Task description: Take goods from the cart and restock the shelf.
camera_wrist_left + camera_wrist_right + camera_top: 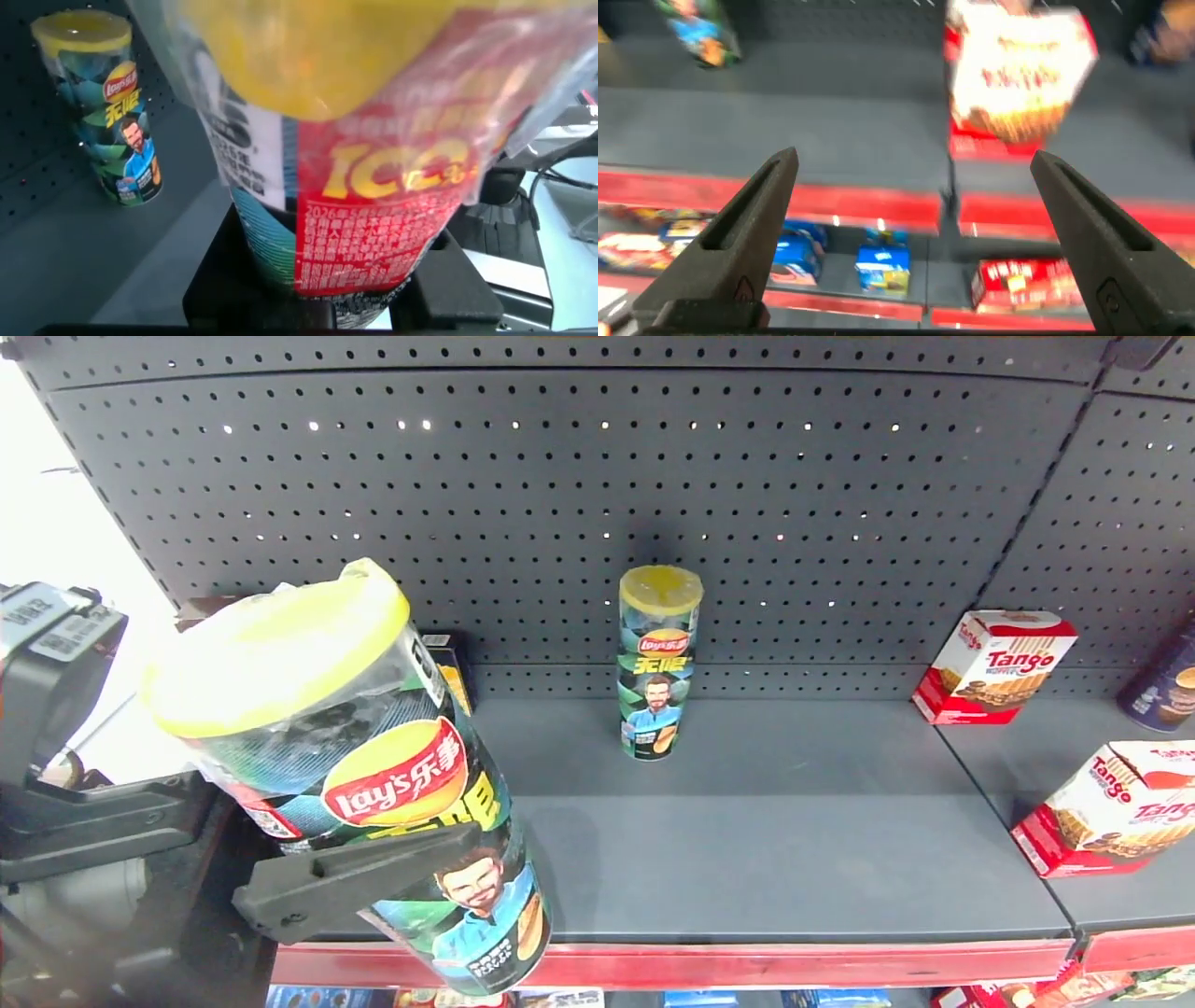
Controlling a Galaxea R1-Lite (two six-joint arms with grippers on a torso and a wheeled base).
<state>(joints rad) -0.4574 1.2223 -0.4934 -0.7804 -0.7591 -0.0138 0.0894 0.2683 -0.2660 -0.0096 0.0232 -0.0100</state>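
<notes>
My left gripper point(373, 870) is shut on a tall chip can point(373, 775) with a yellow lid. It holds the can tilted over the front left of the grey shelf point(766, 831). The left wrist view shows the held can point(355, 187) up close, with the gripper point(336, 301) around its lower body. A second, matching chip can point(658, 663) stands upright at the back middle of the shelf, also seen as the standing can point(112, 112). My right gripper point(913, 163) is open with nothing between its fingers, in front of the shelf's red edge.
A pegboard wall point(560, 504) backs the shelf. Two wafer boxes point(994, 665) point(1111, 807) and a dark can point(1167, 686) sit to the right. A dark box point(453, 667) stands behind the held can. Packaged goods point(882, 266) fill the lower shelf.
</notes>
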